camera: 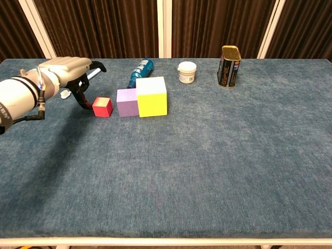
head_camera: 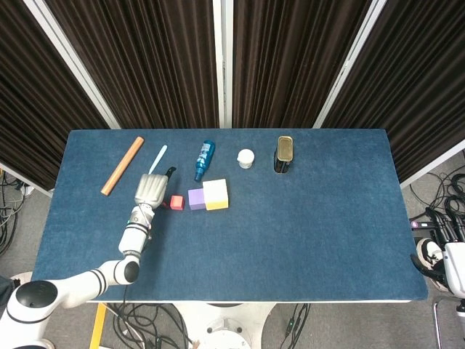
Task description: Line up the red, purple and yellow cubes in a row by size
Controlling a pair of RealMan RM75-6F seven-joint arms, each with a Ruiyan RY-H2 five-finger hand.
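The red cube (camera: 102, 107), purple cube (camera: 127, 102) and yellow cube (camera: 151, 96) sit in a row, smallest to largest, while the left hand (camera: 70, 72) hovers empty, fingers curled downward, just beside the red cube.

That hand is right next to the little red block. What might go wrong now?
The left hand sits just left of the red cube, fingers pointing down. A rough nudge might shove it askew or into the purple cube, which stands against the yellow cube, spoiling the row. The white stick lies right behind the hand and may get swept aside.
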